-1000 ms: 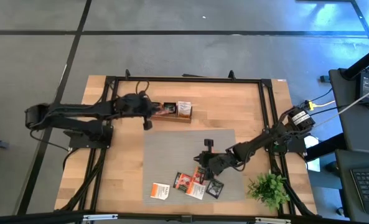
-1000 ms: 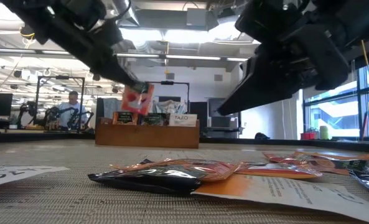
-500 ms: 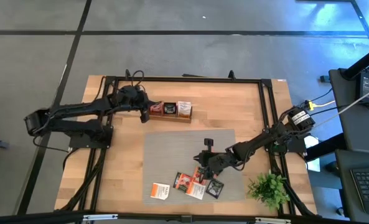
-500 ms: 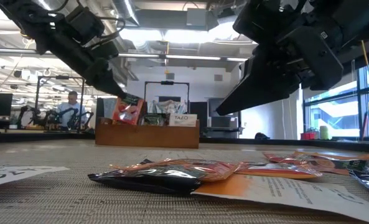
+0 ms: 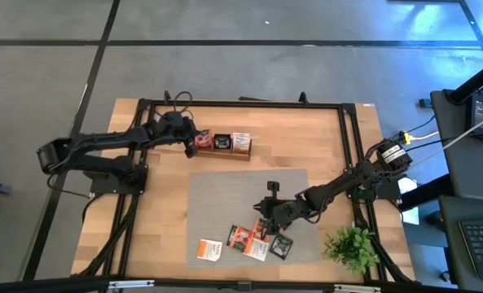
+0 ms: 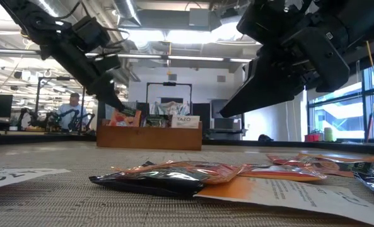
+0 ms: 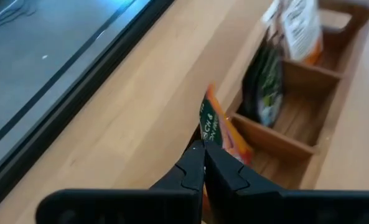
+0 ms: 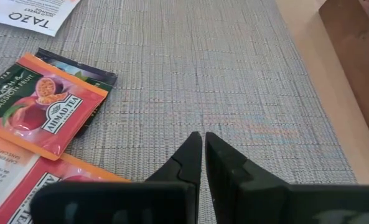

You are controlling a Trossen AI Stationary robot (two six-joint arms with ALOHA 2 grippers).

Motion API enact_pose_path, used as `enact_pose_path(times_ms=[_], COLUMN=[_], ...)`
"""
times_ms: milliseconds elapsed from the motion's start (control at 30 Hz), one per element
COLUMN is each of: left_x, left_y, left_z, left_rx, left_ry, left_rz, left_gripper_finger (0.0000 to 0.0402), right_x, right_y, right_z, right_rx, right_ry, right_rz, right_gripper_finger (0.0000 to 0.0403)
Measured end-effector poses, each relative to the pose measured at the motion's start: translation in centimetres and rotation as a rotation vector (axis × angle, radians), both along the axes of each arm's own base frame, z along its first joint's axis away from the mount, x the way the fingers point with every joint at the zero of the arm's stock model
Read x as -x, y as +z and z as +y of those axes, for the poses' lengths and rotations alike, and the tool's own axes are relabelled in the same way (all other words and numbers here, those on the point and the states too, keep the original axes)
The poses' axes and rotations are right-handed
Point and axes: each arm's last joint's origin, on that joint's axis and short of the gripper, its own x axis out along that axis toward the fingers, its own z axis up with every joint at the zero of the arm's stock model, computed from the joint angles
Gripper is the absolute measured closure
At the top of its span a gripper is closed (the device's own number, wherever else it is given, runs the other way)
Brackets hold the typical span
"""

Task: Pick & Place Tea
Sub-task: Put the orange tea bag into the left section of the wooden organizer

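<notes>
Orange tea sachet (image 7: 216, 127) upright, tilted, pinched in the left tool (image 7: 203, 148) at the tray's end compartment. Other sachets (image 5: 253, 241) lie flat, overlapping, on the grey mat; white one (image 5: 210, 250) apart.

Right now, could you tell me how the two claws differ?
The left claw is shut on an orange tea sachet over the wooden tray's end compartment; the right claw is shut on nothing. The left is over the tray, the right over the grey mat. Both are closed.
</notes>
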Motion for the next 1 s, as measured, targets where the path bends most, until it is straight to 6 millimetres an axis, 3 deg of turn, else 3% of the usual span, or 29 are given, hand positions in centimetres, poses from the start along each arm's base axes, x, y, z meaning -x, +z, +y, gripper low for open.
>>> enact_pose_path(times_ms=[333, 1000], left_x=[-0.3, -0.7], left_y=[-0.4, 0.7], left_z=[0.1, 0.3], left_rx=[-0.007, -0.061], left_ry=[-0.007, -0.022], left_rz=[0.015, -0.087], left_gripper_finger=[0.0384, 0.0302], right_x=[0.0, 0.1], right_y=[0.0, -0.1], right_z=[0.0, 0.0], right_rx=[0.001, 0.006], right_ry=[0.0, 0.0], right_rz=[0.001, 0.016], right_gripper_finger=[0.0377, 0.0377])
